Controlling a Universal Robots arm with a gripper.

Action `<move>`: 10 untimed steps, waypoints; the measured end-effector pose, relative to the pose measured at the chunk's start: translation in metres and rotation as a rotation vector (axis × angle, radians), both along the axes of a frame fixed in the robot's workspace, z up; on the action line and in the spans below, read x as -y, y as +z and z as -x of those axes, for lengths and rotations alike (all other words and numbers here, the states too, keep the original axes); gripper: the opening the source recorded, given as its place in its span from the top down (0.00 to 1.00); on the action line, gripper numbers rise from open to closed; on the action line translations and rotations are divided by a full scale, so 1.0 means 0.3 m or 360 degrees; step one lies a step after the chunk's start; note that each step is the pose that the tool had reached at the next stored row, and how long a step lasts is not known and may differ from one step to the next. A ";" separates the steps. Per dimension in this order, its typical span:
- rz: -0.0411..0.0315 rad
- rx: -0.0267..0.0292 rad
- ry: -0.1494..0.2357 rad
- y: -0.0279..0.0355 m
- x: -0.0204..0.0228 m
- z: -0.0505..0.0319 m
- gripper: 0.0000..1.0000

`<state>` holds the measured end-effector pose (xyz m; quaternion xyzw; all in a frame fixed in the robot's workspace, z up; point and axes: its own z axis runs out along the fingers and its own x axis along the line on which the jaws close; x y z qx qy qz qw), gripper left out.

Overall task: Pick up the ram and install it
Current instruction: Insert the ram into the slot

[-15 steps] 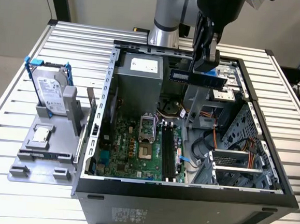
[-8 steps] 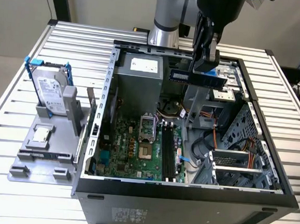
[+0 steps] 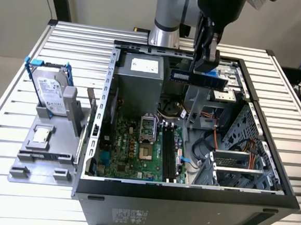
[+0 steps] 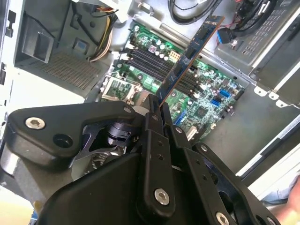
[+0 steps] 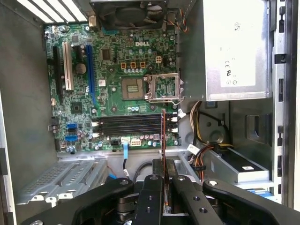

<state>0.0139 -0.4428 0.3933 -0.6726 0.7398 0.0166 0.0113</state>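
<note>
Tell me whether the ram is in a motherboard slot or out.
Out. The tool grips the ram above the open case; the black slots lie empty.

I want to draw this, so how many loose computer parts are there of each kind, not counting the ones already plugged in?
1 ram stick, held in the gripper over the open case
1 hard drive, in its blue-clipped frame
1 small square silver chip
Total: 3
</note>
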 end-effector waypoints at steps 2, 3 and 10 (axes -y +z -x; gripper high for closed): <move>0.0000 0.00000 -0.0047 0.000 0.000 0.000 1.00; 0.0000 0.00000 -0.0070 0.000 0.000 0.000 1.00; 0.0000 0.00001 -0.0250 0.000 0.000 0.000 1.00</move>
